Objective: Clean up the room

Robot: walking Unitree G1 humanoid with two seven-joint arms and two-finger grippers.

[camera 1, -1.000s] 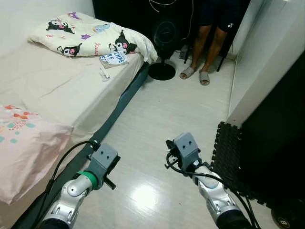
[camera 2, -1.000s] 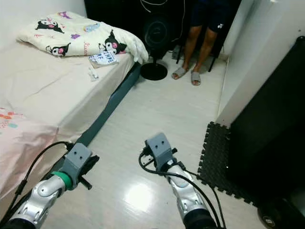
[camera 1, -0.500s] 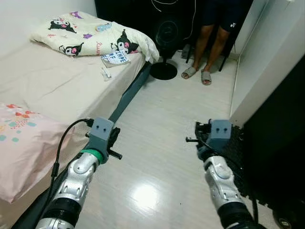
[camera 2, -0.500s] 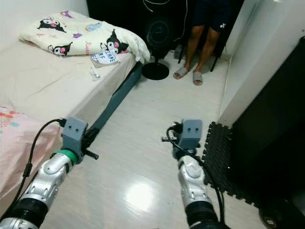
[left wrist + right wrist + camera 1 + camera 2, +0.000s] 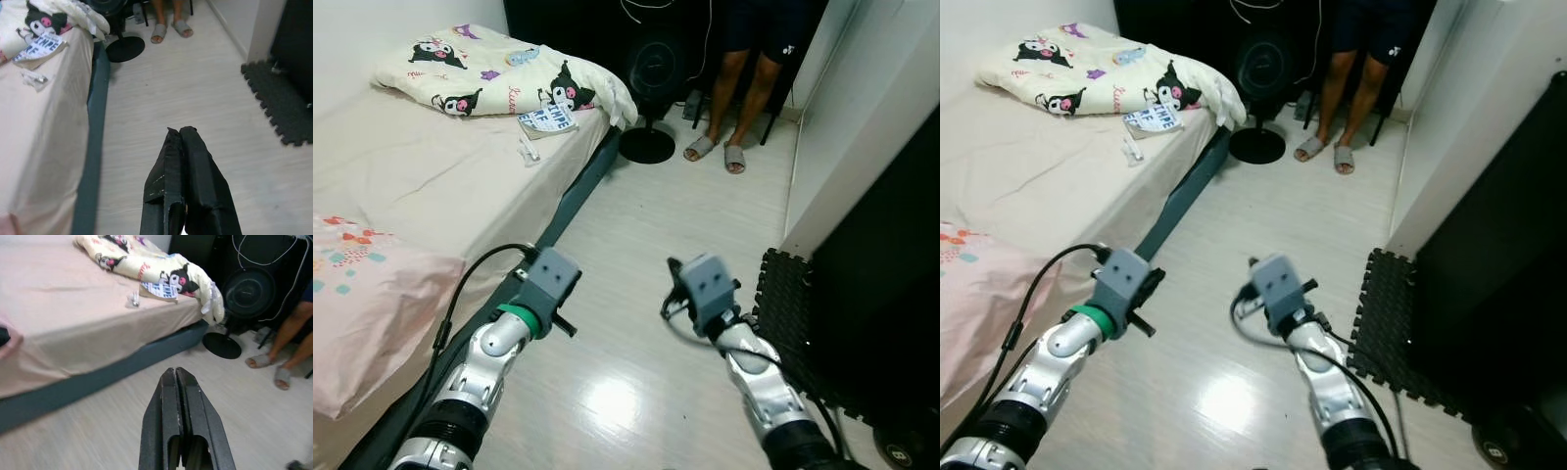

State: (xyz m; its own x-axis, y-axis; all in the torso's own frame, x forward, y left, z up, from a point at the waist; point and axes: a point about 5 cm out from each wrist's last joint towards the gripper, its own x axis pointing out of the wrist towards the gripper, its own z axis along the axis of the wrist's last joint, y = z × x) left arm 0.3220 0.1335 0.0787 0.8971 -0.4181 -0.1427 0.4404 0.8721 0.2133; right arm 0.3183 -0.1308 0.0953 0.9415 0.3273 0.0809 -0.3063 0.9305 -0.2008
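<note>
A bed (image 5: 431, 186) with a beige sheet runs along the left. On it lie a cartoon-print blanket (image 5: 499, 73), a book (image 5: 548, 119), a small white item (image 5: 527, 149) and a pink pillow (image 5: 362, 304). Both silver arms reach forward over the pale wood floor. The left arm's wrist (image 5: 551, 276) is beside the bed's dark base. The right arm's wrist (image 5: 705, 284) is mid-floor. My left gripper (image 5: 180, 130) is shut with nothing in it, pointing along the floor by the bed. My right gripper (image 5: 175, 370) is also shut and empty, pointing toward the bed and the fan.
A black floor fan (image 5: 651, 88) stands at the foot of the bed. A person's legs in slippers (image 5: 729, 117) are beside it. A black foam mat (image 5: 793, 304) and a dark cabinet (image 5: 891, 284) line the right. A white wall panel (image 5: 862, 117) stands behind them.
My right arm has swung from near the foam mat back toward the middle of the floor. The left arm has shifted slightly right and lower. Both grippers stay shut.
</note>
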